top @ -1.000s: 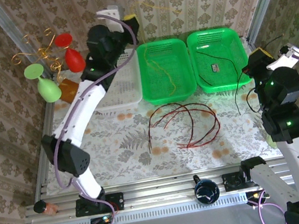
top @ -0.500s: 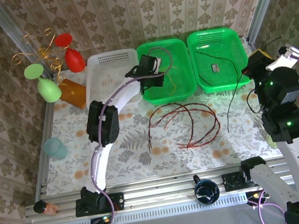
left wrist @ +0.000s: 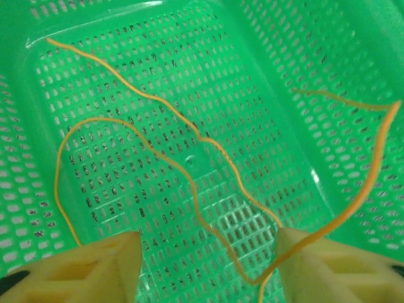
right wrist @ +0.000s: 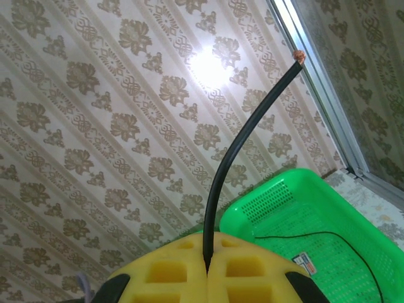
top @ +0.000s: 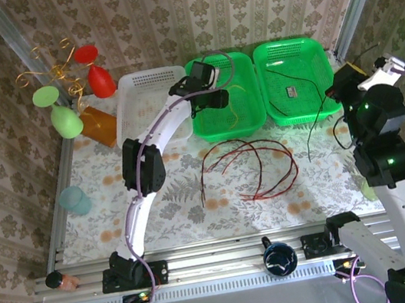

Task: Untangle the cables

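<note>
My left gripper [top: 212, 101] hangs open over the left green basket [top: 206, 124]. In the left wrist view its fingers [left wrist: 95, 268] stand apart above the basket floor [left wrist: 265, 76]. The yellow cable [left wrist: 158, 101] lies loose there, one bend resting against the right finger. My right gripper [right wrist: 207, 268] is shut on a black cable [right wrist: 246, 132], whose stub end sticks up past the pads. From that gripper [top: 345, 86] the black cable [top: 314, 129] hangs down to the table. Red cables [top: 248, 167] curl on the table's middle.
The right green basket [top: 326, 100] holds another thin black cable [top: 290, 73] and a small tag. A white basket [top: 150, 106] stands left of the green ones. Red and green glasses [top: 65, 120] crowd the back left corner. A teal cup [top: 75, 199] sits at the left edge.
My left arm came down over the left green basket, then its jaws opened and let the yellow cable go. My right gripper stayed in place with the black cable.
</note>
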